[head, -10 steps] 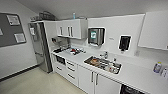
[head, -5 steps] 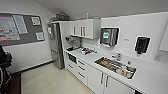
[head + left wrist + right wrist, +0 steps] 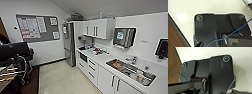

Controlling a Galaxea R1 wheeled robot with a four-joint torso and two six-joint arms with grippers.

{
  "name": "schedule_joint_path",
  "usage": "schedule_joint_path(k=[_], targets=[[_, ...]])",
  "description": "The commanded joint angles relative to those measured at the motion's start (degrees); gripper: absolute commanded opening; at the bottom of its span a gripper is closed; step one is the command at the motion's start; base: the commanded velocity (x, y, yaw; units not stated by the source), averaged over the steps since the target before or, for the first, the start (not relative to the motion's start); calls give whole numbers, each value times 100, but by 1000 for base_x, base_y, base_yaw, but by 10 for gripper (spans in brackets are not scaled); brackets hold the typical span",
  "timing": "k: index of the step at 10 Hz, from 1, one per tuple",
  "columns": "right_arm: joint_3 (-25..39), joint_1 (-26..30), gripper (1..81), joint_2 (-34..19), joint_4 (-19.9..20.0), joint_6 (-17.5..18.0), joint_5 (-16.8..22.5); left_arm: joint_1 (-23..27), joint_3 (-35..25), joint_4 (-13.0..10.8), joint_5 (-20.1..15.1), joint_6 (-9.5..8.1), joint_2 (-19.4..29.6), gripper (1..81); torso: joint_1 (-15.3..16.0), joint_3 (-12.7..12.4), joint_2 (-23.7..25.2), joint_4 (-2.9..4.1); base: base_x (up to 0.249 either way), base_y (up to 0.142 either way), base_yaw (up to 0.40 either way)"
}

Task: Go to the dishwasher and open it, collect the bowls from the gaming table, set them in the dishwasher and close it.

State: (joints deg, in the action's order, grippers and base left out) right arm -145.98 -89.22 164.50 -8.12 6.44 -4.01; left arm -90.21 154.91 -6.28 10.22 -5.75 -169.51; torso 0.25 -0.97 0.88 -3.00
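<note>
- The head view looks into a small kitchen with a pale floor (image 3: 62, 80) and a white counter (image 3: 110, 60) running along the right-hand wall.
- A tall stainless-steel fridge (image 3: 68, 45) stands at the far end of that counter run, against the back wall.
- White wall cabinets (image 3: 98, 28) hang above the counter, with dark items on top of them that are too blurred to name.
- White drawers and cabinet doors with dark bar handles (image 3: 92, 68) fill the front below the counter; a darker panel (image 3: 83, 57) sits in that front near the fridge (it may be the dishwasher, but the blur does not let me tell).
- A steel sink (image 3: 131, 71) is set into the counter near the camera, with some things lying in it and a tap (image 3: 132, 60) behind it.
- A wall-mounted dispenser (image 3: 123, 37) hangs above the sink, and a second dark unit (image 3: 162, 48) is at the right edge.
- Small objects are clustered on the counter (image 3: 96, 51) beyond the sink, unclear in kind.
- A grey notice board (image 3: 37, 27) with papers pinned on it hangs on the left wall.
- At the left edge a dark monitor, seen from behind, stands beyond a wooden table corner (image 3: 6, 80).
- The two wrist views look down past the robot's own dark plates onto pale floor, with a brown wooden surface (image 3: 174, 36) beside it; a thin blue cable (image 3: 238, 31) crosses the left wrist view.
- I cannot tell the state of either gripper.
</note>
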Motion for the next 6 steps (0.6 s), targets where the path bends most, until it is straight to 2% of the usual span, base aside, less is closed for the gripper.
schedule_joint_path(k=[1, 6], targets=[[-78, 304, 811, -37, 3, 7, 252, 262, 14, -67, -266, 48, 40, 811, 0, 0, 0, 0, 0, 0, 362], [27, 304, 811, -46, -41, -55, 252, 192, 14, -67, -222, 48, 66, 811, 0, 0, 0, 0, 0, 0, 362]])
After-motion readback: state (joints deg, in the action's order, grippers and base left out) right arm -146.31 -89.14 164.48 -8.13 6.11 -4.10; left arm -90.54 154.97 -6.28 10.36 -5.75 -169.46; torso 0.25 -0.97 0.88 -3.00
